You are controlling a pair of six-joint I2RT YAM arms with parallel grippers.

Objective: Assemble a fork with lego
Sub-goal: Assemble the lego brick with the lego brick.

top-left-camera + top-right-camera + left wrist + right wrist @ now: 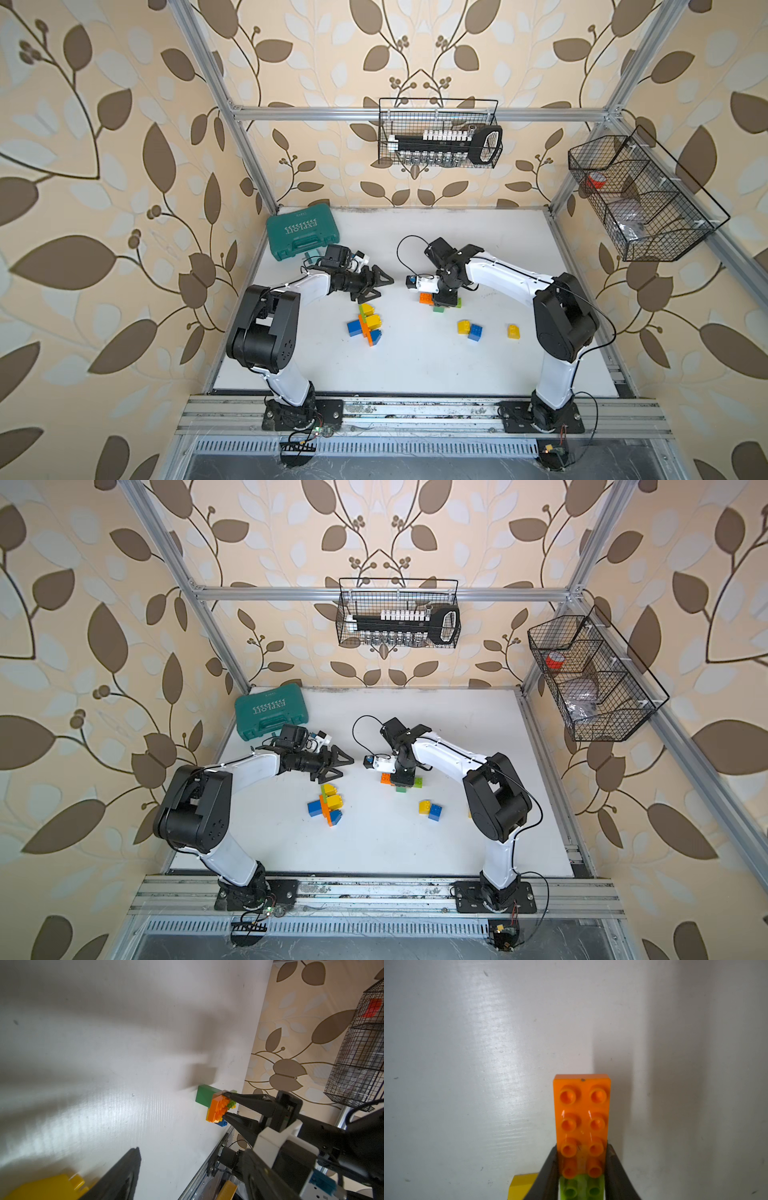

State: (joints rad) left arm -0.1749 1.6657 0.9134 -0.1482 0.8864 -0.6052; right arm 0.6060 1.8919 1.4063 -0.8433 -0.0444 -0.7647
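My right gripper (441, 296) points down, shut on a long orange lego brick (581, 1115) across its width. A lime brick (581, 1188) sits right behind the orange one between the fingers. That orange brick (217, 1109) rests on a low cluster with a green brick (205, 1097) showing beneath. My left gripper (384, 288) hovers open and empty just beyond a joined group of yellow, orange, blue and green bricks (365, 325), a yellow one of which (52, 1186) shows in the left wrist view.
A loose yellow and blue pair (469, 329) and a single yellow brick (514, 331) lie at the right. A teal tool case (301, 232) sits at the back left corner. Wire baskets (440, 133) (640, 199) hang on the frame above.
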